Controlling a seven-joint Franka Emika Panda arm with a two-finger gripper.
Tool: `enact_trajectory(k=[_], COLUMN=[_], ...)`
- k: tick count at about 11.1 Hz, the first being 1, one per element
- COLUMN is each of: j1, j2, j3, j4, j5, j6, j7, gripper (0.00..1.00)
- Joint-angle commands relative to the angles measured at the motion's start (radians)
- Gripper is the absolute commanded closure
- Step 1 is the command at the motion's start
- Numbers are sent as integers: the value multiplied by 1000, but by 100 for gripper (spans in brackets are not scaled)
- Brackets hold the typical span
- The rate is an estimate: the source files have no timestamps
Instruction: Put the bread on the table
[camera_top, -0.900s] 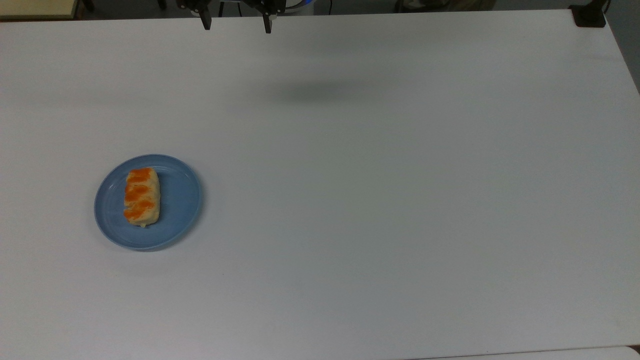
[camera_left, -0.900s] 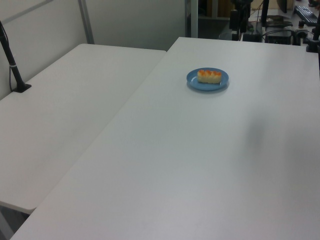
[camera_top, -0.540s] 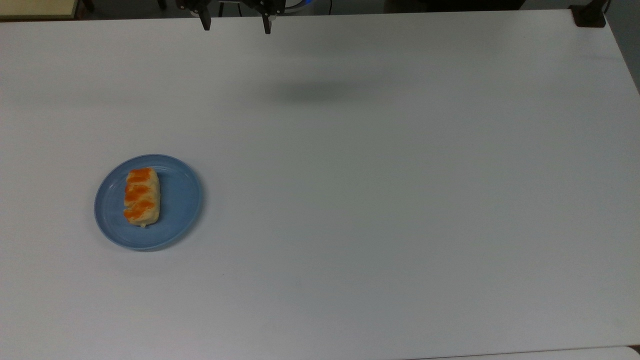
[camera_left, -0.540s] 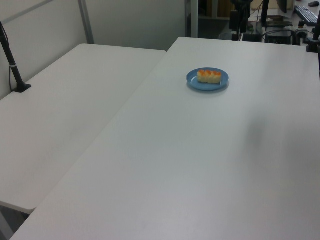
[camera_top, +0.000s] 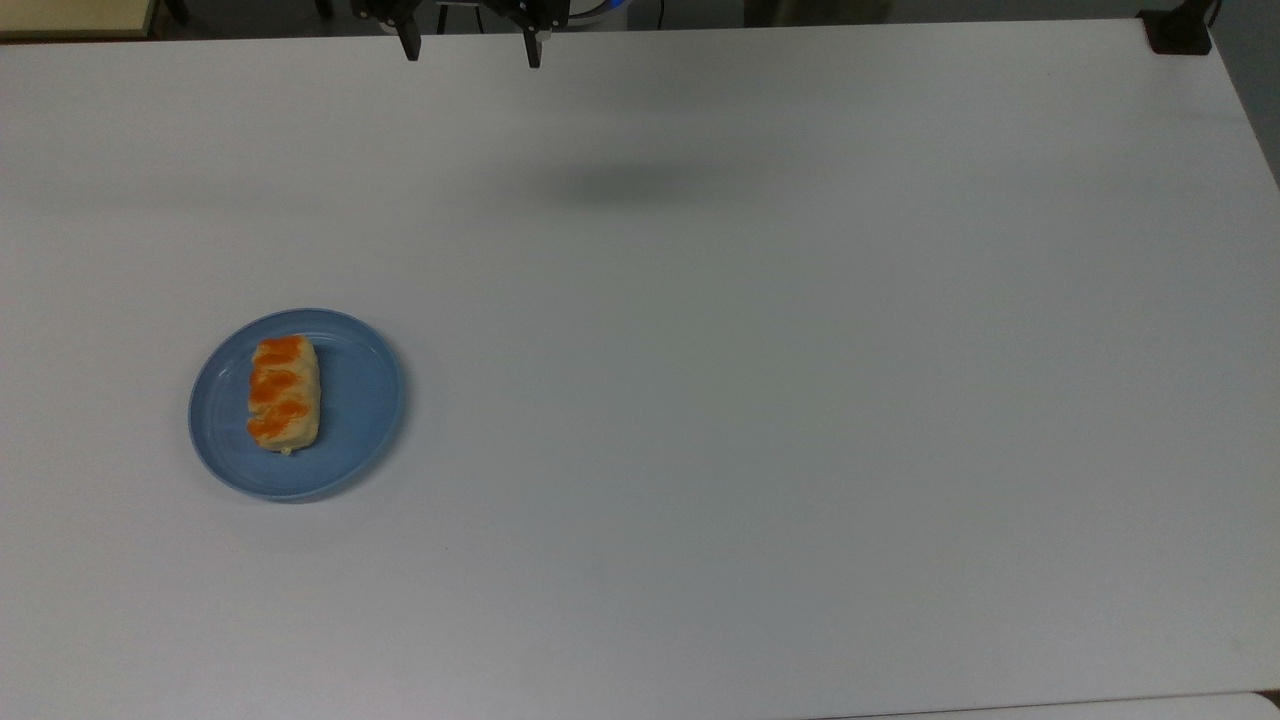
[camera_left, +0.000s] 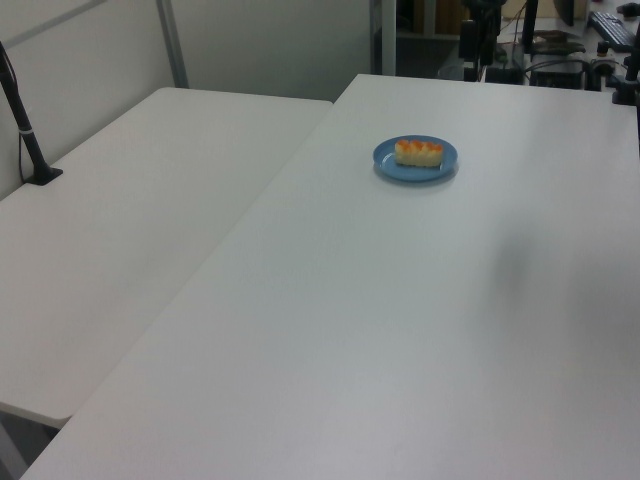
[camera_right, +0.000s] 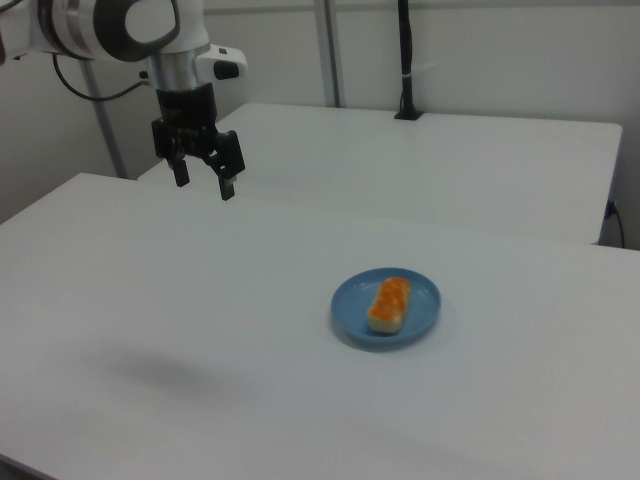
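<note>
Top view: bread lying lengthwise on blue plate, toward the top view's left side of the white bench. Orange glaze patches along its top, pale sides. Sits a little toward the top view's left of plate centre. Hand at the top edge, both fingers spread wide, nothing between them. Well apart from the plate. Soft shadow on the bench below the hand, toward the top view's right.

Left view: bread on plate in the far half of the bench. Second white table butted against the bench on the left view's left. Black post standing on that second table.

Right view: hand hanging high above the bench, pointing down, fingers apart and empty. Bread on plate, toward the right view's right and nearer the camera than the hand; clear gap between them. Faint shadow on the bench at the right view's lower left.

Progress, as judged: nothing done. Bread untouched and on the plate, not on the bench. Left: approach over the plate, descend, close across the loaf's short width, lift, carry off the plate, set down on bare bench, release.
</note>
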Motion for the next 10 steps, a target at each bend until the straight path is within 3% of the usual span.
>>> enact_trajectory(k=[1, 3, 5, 8, 10], j1=[-13, -35, -42, -43, -70], j2=[-7, 17, 106, 235, 328], j3=[-14, -11, -23, -115, -140], j4=[8, 28, 86, 114, 108], j5=[-4, -4, -3, -3, 3], j6=[-17, 8, 49, 249, 377], j7=[-49, -55, -55, -148, -258], gripper=[0, 0, 0, 0, 0])
